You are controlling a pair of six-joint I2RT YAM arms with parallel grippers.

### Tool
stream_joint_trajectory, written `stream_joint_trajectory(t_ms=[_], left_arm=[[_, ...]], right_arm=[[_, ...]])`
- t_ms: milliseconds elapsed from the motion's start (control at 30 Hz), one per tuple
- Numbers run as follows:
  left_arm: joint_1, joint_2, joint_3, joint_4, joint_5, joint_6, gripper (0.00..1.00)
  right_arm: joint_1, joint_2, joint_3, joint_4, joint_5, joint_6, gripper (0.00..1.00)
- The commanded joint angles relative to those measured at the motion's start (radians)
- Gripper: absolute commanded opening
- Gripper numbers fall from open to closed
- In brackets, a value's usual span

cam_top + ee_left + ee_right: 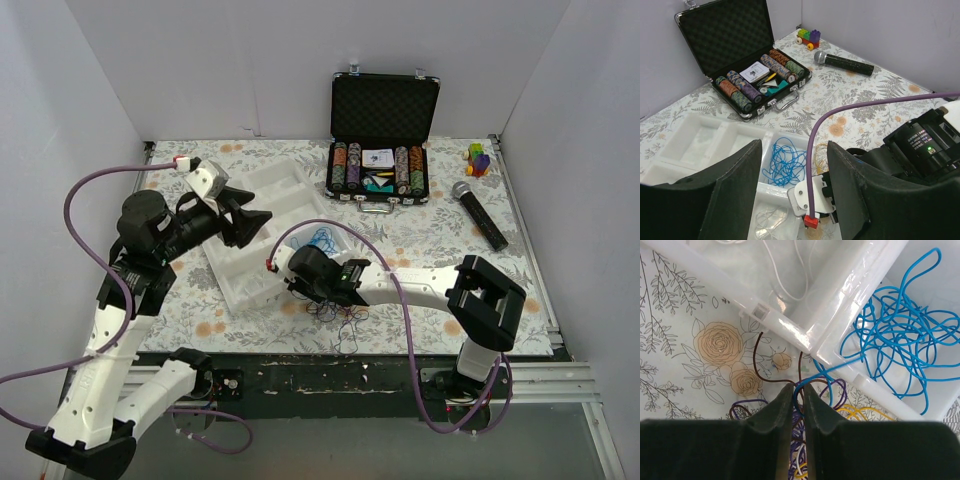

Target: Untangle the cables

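Right wrist view: the right gripper [799,390] has its two dark, wedge-shaped fingers pressed almost together, pinching a strand of the blue cable [900,335] just off the tray's corner. Around and under those tips sits the tangle [342,316], a small knot of thin purple, yellow, white and dark wires on the surface near the middle of its near edge. A brown wire [757,360] arcs out of the tangle over the printed roses of the floral cloth [690,315]. The blue cable runs up from the pinch over the rim of the tray [790,330], a glossy white plastic box with square compartments, and piles in loose springy loops inside one compartment. A fine white strand [785,285] lies in the next compartment. The left gripper [794,147] hangs above the tray, left of centre, with broad matte black fingers spread wide and nothing between them. At the far edge stands an open black case [385,105], its lid lined with dimpled foam, holding rows of striped chips [345,165]. A black microphone [480,215] with a mesh head lies by the right edge, and coloured toy bricks [479,158] sit in the far right corner
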Motion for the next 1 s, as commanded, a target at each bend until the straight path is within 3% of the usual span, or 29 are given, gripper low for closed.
stream_joint_trajectory(t_ms=[0, 133, 333, 633, 967], left_arm=[[0.006, -0.024, -0.005, -0.015, -0.032, 0.004, 0.54], [0.006, -0.030, -0.024, -0.014, -0.017, 0.015, 0.54], [0.006, -0.033, -0.037, -0.015, -0.006, 0.027, 0.54], [0.006, -0.042, -0.068, 0.000, 0.006, 0.029, 0.54], [0.006, -0.062, -0.068, 0.020, -0.009, 0.035, 0.55]], right_arm=[[0.001, -0.023, 0.034, 0.057, 0.018, 0.006, 0.14], [0.001, -0.055, 0.037, 0.054, 0.026, 0.006, 0.01], [-0.009, -0.109, 0.058, 0.036, 0.038, 0.011, 0.01], [-0.091, -0.187, 0.120, 0.039, -0.074, 0.039, 0.01], [-0.252, -0.061, 0.172, 0.082, -0.182, 0.091, 0.01]])
